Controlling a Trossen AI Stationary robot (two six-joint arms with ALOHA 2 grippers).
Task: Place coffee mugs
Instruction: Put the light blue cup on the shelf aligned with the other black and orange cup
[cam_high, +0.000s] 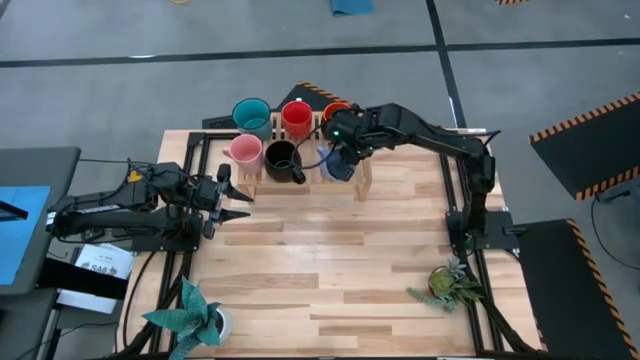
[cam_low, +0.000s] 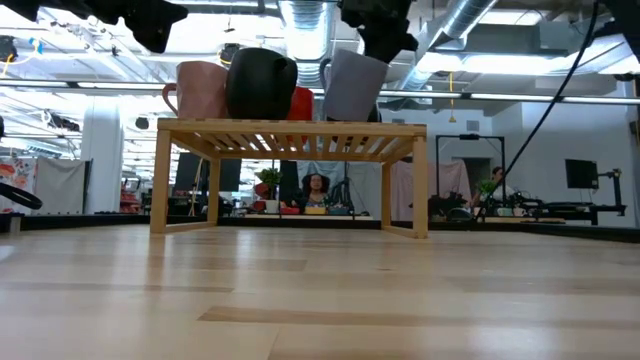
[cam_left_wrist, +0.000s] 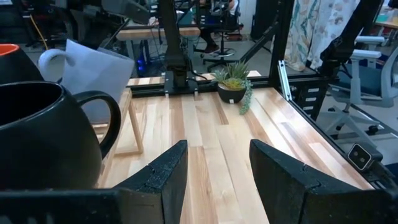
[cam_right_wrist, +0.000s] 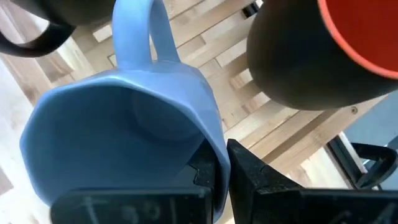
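The right hand (cam_high: 343, 160) pinches the pale blue mug (cam_right_wrist: 124, 137) by its rim, settling it onto the wooden rack (cam_low: 290, 135). The left hand (cam_left_wrist: 214, 174) waits open and empty above the bench (cam_high: 330, 270).

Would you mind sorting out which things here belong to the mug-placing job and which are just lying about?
Job:
teal mug
red mug
orange mug
pink mug
black mug
pale blue mug, gripped by the right pincer
wooden rack under them

Lying about:
two potted plants
left pincer, open beside the rack
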